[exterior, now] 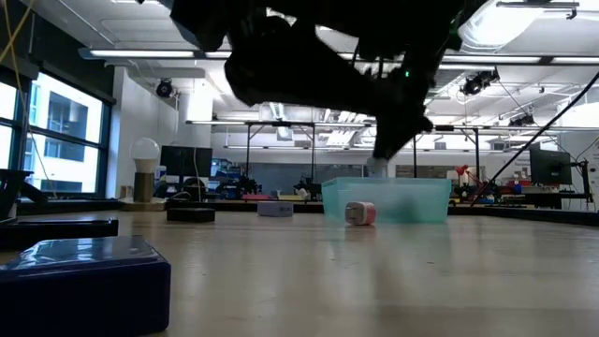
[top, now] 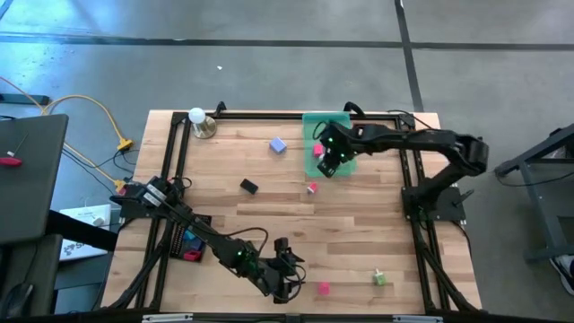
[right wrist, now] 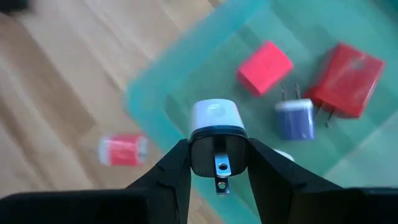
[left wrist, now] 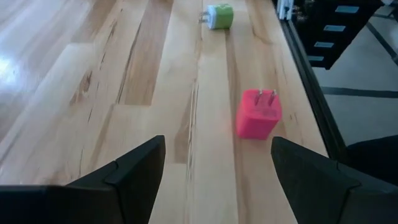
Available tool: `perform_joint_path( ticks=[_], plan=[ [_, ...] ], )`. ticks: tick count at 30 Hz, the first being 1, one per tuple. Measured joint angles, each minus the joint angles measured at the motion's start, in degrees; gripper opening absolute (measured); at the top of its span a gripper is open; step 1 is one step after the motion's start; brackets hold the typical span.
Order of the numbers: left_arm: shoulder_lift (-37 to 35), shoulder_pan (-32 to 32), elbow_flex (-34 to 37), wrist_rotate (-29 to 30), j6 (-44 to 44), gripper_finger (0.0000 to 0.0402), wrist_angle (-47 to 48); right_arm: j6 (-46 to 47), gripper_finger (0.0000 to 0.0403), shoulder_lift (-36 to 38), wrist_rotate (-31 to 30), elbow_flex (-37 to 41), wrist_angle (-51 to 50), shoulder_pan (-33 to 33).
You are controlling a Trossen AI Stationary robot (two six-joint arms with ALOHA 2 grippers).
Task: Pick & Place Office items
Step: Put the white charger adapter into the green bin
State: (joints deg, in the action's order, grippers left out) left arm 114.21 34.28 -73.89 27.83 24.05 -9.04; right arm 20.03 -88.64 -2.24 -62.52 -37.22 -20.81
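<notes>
My right gripper hangs over the near edge of the translucent green tray, shut on a small black-and-white plug block. In the tray lie two red blocks and a blue one. My left gripper stands open low over the table's near edge, fingers apart, nothing between them. A pink plug block stands upright on the wood just ahead of it, and a green one lies farther off. My right gripper pinches the plug block's black body between its two fingers, one on each side. The fingers slant down from above. The block is lifted clear over the tray's edge, its white end away from the wrist and its metal prongs back toward it.
A purple block, a black block and a red-and-white piece lie on the wood mid-table. A white ball on a metal base stands at the far left corner. A black tray with pieces sits beside the left arm.
</notes>
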Motion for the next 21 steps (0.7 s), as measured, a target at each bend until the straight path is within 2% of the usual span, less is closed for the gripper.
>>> perform_joint_path(
  ticks=[5,15,21],
  plan=[
    [0.00,-0.08,0.02,-0.04,4.21,0.0286,3.25,-1.36,0.0118,-5.59,2.71,-1.37,-0.11,-2.98],
    [0.00,-0.59,0.02,-0.02,4.49,0.0286,4.56,-0.49,0.0117,-13.86,7.06,-6.80,-1.80,-5.28],
    [0.00,-0.55,0.02,0.00,4.49,0.0286,5.08,-0.04,0.0118,-16.44,7.26,-7.52,-3.00,-5.41]
  ],
)
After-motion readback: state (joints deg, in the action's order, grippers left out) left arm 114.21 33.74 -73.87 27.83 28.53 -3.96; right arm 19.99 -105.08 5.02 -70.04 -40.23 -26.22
